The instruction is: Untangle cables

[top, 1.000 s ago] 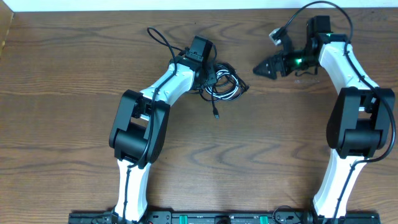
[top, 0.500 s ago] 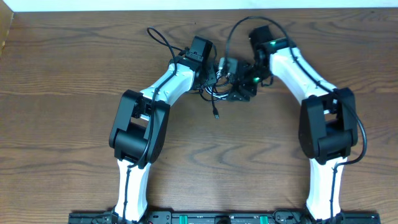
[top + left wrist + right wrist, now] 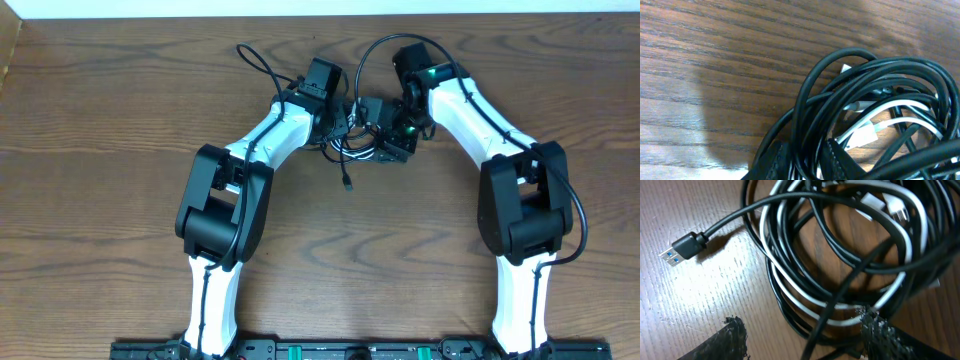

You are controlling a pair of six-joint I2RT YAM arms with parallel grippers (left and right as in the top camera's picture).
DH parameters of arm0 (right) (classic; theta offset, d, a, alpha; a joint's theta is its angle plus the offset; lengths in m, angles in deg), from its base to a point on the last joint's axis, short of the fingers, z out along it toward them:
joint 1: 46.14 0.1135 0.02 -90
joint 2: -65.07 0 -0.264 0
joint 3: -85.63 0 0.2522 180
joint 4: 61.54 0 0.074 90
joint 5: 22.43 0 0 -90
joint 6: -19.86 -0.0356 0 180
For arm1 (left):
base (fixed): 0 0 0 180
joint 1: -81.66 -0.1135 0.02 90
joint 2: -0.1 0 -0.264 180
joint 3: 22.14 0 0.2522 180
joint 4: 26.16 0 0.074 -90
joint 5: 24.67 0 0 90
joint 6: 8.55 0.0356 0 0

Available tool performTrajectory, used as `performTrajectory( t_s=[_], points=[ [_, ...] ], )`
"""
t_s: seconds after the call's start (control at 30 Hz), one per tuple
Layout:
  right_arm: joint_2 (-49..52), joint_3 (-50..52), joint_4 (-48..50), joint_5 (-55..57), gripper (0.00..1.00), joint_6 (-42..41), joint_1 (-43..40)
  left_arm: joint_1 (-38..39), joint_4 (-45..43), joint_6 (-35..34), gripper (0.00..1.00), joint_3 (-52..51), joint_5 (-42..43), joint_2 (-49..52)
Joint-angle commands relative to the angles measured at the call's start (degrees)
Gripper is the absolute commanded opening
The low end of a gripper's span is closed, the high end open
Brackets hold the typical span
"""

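Cables (image 3: 358, 140) sit in one tangled heap at far ctr of the wooden table (image 3: 100, 200), both arms bent in over them. L arm (image 3: 225, 200) reaches in from the heap's left, R arm (image 3: 520, 200) from its right. R gripper (image 3: 805, 340) stands wide, fingers straddling the heap's near edge, gripping nothing. L gripper (image 3: 807, 162) is narrow, blk strands pinched between its fingers. Heap is several blk loops w/ a shorter wht cord (image 3: 900, 240) threaded through. One blk lead trails off alone, ending in a USB plug (image 3: 682, 249) w/ blue insert, flat on the wood.
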Motion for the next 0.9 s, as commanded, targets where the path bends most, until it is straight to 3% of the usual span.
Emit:
performTrajectory(
  t_s=[0.0, 0.13, 0.2, 0.23, 0.5, 0.87],
  points=[
    [1.7, -0.1, -0.7, -5.0, 0.71, -1.5, -1.2, -0.8, 1.4, -0.3, 0.27, -1.4, -2.0, 2.3],
    [2.5, -0.1, -2.7, -10.7, 0.64, -1.5, -1.2, -0.8, 1.4, -0.3, 0.27, -1.4, -2.0, 2.3],
    [2.7, -0.1, -5.5, -15.3, 0.36, -1.6, -1.2, -0.8, 1.4, -0.3, 0.27, -1.4, -2.0, 2.3],
    [2.7, -0.1, -6.5, -17.1, 0.31, -1.6, -1.2, -0.8, 1.4, -0.3, 0.27, -1.4, -2.0, 2.3],
    [5.2, 0.0, -10.8, -27.1, 0.27, -2.8, -1.9, -0.8, 1.4, -0.3, 0.27, -1.4, -2.0, 2.3],
    [9.0, 0.0, -4.4, -27.3, 0.42, -24.8, -5.4, -0.8, 1.2, -0.3, 0.27, -1.4, -2.0, 2.3]
  ],
)
